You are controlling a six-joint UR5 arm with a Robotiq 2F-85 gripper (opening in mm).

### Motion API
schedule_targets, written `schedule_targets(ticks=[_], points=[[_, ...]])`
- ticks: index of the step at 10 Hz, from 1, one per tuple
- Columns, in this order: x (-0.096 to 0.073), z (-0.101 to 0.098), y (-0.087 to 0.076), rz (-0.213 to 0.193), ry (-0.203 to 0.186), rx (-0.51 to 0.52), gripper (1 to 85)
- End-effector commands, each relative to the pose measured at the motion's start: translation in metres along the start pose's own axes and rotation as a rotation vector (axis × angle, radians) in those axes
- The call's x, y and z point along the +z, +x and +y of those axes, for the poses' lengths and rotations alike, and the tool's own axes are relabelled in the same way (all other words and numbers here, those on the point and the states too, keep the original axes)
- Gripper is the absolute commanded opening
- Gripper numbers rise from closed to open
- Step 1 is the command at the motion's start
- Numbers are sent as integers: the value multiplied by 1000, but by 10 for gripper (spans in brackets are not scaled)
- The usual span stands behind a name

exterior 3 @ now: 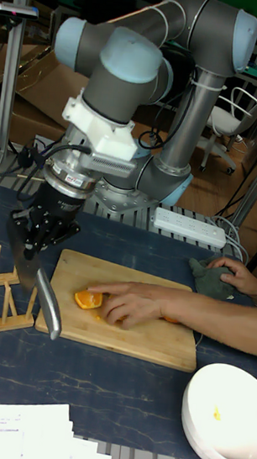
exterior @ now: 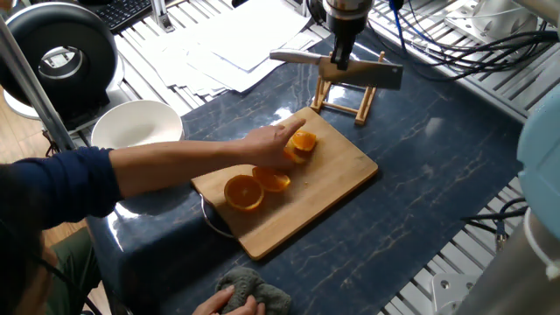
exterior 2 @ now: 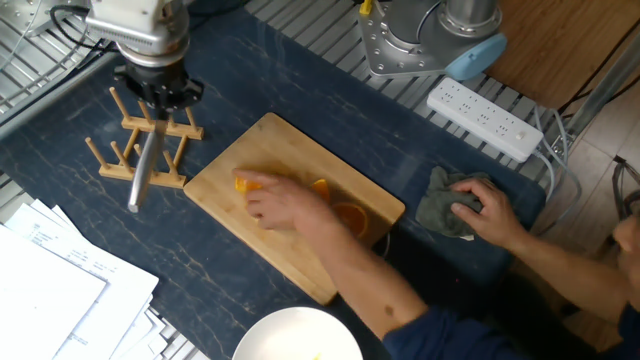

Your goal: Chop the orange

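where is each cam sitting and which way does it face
One fixed view: high on the person's side, facing the rack; shows gripper holding knife.
The other fixed view: high on the opposite side, across the table from the robot's base, facing the person's hand on the cutting board.
Tall fixed view: low at the table's end, facing the whole arm.
All three share the board, hand and knife.
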State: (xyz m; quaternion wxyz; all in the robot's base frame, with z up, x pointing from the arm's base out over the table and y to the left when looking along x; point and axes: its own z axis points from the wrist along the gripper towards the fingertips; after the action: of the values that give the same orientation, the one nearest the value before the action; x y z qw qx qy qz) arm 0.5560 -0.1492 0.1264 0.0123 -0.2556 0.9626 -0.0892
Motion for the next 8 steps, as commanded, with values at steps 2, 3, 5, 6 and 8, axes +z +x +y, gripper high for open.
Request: schedule_targets(ticks=[2, 3, 5, 6, 8], points=[[29, 5, -11, -51, -60, 18, 13], [32, 4, -11, -47, -60, 11, 13], [39, -1, -10, -50, -45, -3, 13], [45, -4, -10, -61, -39, -15, 30], [52, -7, -3, -66, -37, -44, 93]])
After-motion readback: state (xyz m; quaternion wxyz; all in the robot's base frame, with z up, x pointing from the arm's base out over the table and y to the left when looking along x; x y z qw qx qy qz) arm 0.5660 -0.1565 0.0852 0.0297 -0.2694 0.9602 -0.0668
